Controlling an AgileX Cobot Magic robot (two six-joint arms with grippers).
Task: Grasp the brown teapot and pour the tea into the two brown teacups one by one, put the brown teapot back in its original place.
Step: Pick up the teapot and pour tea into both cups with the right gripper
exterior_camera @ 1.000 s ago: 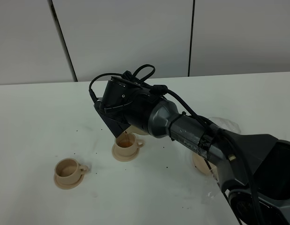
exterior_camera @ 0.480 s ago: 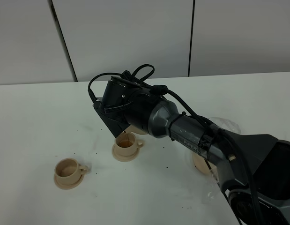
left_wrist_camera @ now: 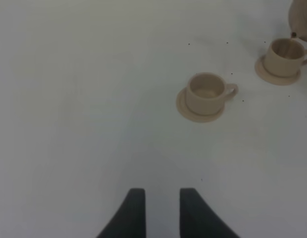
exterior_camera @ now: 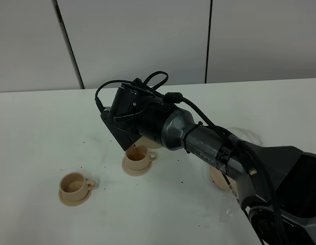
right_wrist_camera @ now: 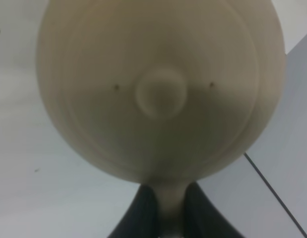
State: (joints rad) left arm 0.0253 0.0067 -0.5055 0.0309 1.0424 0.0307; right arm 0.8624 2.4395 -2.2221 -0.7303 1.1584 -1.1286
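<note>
My right gripper [right_wrist_camera: 170, 214] is shut on the small loop handle of the brown teapot [right_wrist_camera: 160, 89], whose lid fills the right wrist view. From the high camera the arm hides most of the teapot [exterior_camera: 149, 141]. The pot is tipped, with its spout over the nearer-centre teacup [exterior_camera: 137, 157], and a thin stream of tea runs into the cup. The other teacup [exterior_camera: 73, 185] stands on its saucer to the left and is empty. The left wrist view shows both teacups [left_wrist_camera: 206, 93] [left_wrist_camera: 283, 56]. My left gripper [left_wrist_camera: 158, 210] hovers open over bare table. The plate [exterior_camera: 218, 178] peeks out behind the right arm.
Dark specks dot the white table [exterior_camera: 40, 132] around the cups. A pale crumpled clear sheet [exterior_camera: 247, 135] lies near the plate at the right. A grey panelled wall stands behind the table's far edge.
The teapot stays tipped over the same cup and keeps pouring. The wrist has shifted only very slightly. The left gripper's earlier state is not shown.
</note>
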